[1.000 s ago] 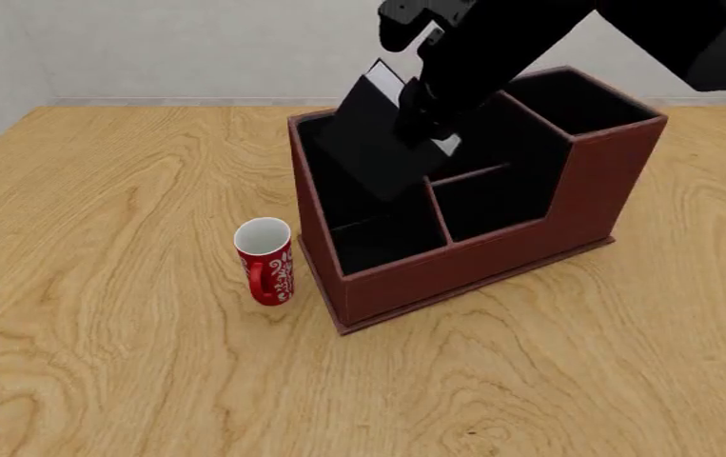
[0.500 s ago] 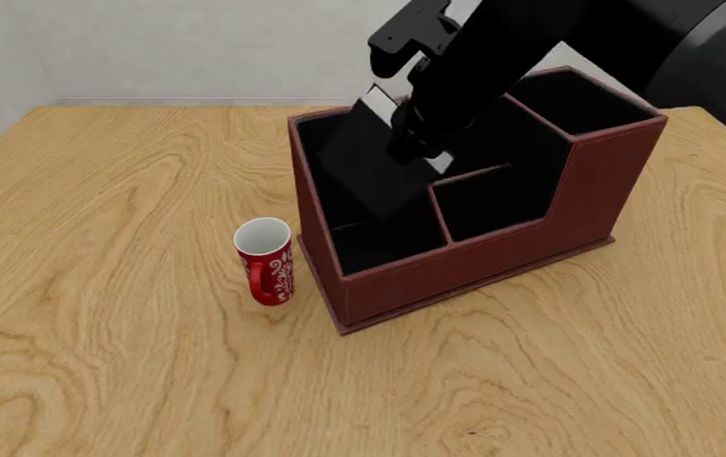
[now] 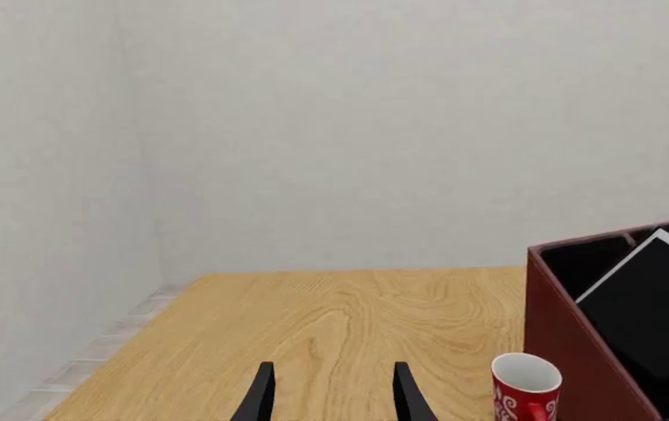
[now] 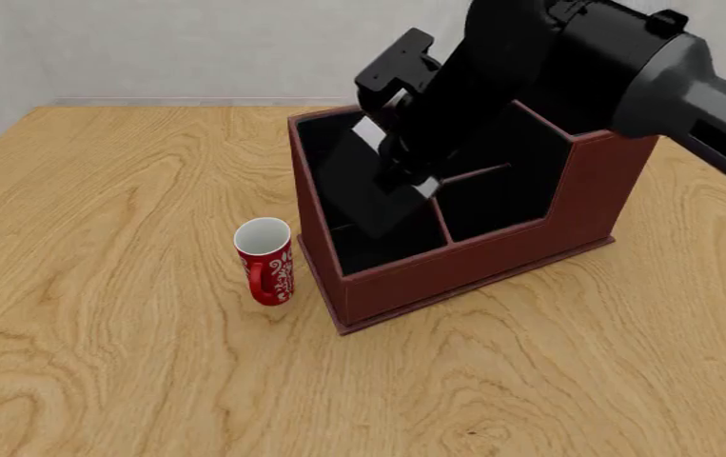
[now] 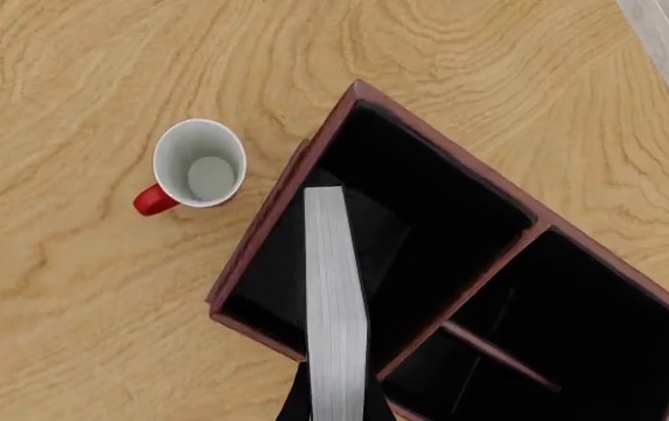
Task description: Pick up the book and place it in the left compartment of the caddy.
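The right tool [image 5: 337, 399] is clenched on the book [image 4: 369, 186], which hangs tilted with its lower part inside the left compartment [image 4: 337, 205] of the caddy [image 4: 490, 262].

Risk: the book is not upright. If released at this tilt, it may lean across the slot or catch on the divider [image 4: 437, 214] instead of seating flat.

The other slots appear empty. The mug [image 4: 264, 260] stands on the counter [image 4: 122, 209] just beside the caddy, also empty.

The left tool [image 3: 330, 396] is released, well apart from the caddy.
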{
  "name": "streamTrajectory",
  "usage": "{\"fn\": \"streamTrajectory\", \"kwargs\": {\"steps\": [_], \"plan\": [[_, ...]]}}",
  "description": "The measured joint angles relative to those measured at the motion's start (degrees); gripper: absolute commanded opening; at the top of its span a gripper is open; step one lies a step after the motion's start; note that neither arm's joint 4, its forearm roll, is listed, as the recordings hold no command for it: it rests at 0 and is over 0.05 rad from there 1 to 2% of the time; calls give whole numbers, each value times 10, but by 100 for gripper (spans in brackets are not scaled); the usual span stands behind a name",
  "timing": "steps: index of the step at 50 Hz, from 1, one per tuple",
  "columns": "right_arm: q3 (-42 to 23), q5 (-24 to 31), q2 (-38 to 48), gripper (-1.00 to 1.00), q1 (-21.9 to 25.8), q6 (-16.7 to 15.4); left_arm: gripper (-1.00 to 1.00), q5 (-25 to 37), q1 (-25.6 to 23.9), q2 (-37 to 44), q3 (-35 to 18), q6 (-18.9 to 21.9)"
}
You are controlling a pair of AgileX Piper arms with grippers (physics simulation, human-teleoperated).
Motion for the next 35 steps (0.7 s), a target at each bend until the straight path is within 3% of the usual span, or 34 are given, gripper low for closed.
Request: {"fn": "streamTrajectory", "kwargs": {"steps": [35], "plan": [[46,-50,19,-100,-9,7,100,26,-1,0,-26,1]]}}
